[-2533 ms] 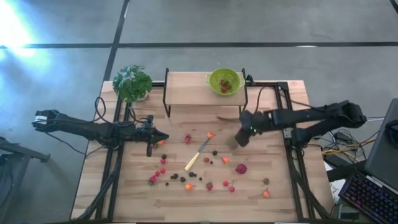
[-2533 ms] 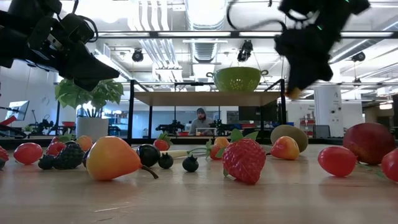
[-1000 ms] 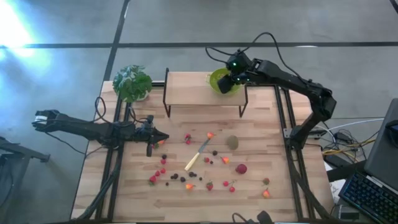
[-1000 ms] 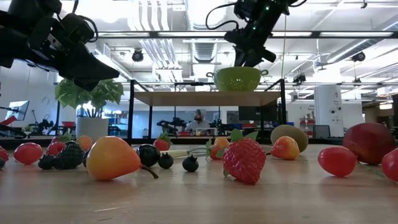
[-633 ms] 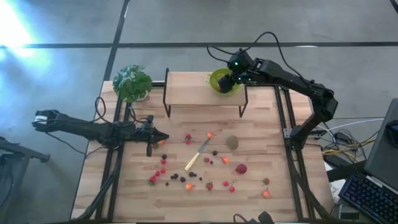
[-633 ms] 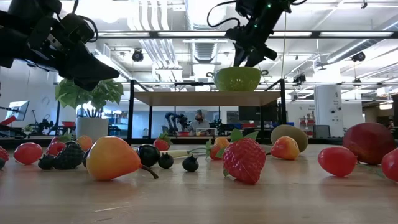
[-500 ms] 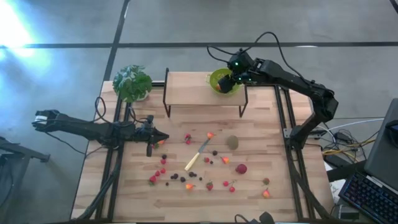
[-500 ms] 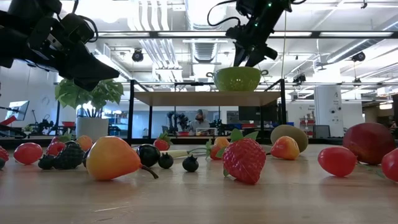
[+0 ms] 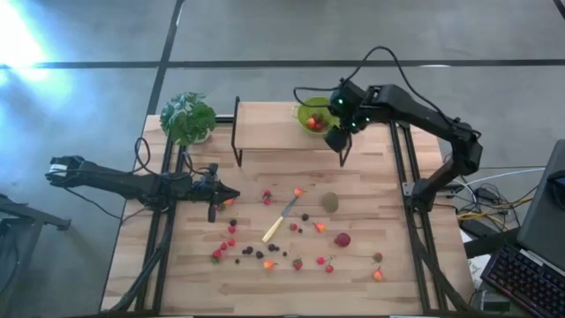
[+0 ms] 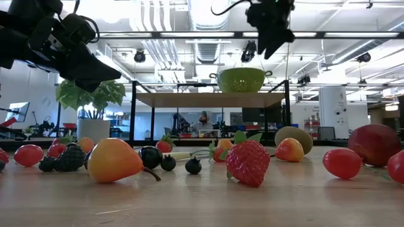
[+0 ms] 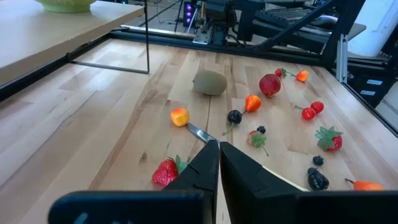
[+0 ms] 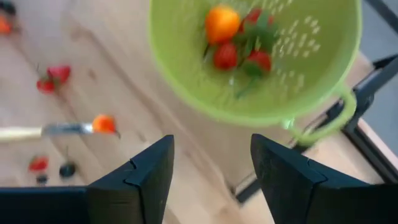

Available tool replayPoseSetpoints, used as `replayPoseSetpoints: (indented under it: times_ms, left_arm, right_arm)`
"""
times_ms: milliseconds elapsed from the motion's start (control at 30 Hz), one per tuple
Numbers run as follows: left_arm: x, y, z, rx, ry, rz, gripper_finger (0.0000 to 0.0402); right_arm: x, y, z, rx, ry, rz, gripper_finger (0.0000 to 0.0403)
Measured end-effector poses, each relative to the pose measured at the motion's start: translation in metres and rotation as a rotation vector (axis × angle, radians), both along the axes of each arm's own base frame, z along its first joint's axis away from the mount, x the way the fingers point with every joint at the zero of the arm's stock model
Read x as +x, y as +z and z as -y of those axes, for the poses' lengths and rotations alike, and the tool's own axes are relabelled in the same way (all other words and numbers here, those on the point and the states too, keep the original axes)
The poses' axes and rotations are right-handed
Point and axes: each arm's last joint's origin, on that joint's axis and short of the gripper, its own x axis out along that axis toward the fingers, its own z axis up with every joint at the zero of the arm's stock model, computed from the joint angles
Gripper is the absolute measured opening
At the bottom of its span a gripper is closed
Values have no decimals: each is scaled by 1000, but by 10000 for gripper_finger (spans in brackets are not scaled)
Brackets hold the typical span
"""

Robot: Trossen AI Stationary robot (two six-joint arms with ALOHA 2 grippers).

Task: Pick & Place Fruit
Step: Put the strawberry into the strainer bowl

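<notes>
Fruit [image 9: 298, 230] lies scattered over the near and middle part of my wooden surface [image 9: 194, 274]: small red strawberries [image 10: 248, 162], dark berries [image 10: 193, 166], a few orange-yellow pieces [image 10: 113, 160] and a larger dark red piece [image 9: 342, 239]. A pale-handled knife [image 9: 281, 221] lies slantwise among them, its blade end close to an orange piece [image 11: 179, 116]. Just right of the knife sits the brown-green kiwi [image 9: 329, 202], alone on bare wood.

My left tool [image 9: 231, 200] hangs over the left middle of the surface, near the left edge of the scatter, and its fingers [image 11: 208, 163] are pressed together with nothing between them.

Farther back stands a raised wooden shelf [image 9: 274, 128] on a black frame. A green colander [image 9: 313, 116] sits on its right end, and more of the fruit is already in it: an orange piece [image 12: 222, 23] and a few red ones [image 12: 225, 55] with green leaves. My right tool [image 9: 338, 137] is up by the colander's right rim, over the shelf's right edge, and from its wrist camera I see its two fingers [image 12: 148, 174] spread wide apart and empty, with the colander beyond them.

At the far left corner stands a leafy potted plant [image 9: 187, 117].
</notes>
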Motion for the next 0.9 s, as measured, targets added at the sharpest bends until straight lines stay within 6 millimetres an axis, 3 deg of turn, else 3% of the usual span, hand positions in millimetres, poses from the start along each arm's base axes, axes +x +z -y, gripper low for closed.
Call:
replayPoseSetpoints:
  times_ms: [200, 567, 900]
  left_arm:
    - [0, 0, 0, 0, 0, 0, 20]
    - [0, 0, 0, 0, 0, 0, 20]
    - [0, 0, 0, 0, 0, 0, 20]
  right_arm:
    - [-14, 14, -27, 11, 51, -6, 181]
    - [-62, 43, -64, 22, 32, 116, 154]
    - [-86, 42, -94, 73, 52, 167, 138]
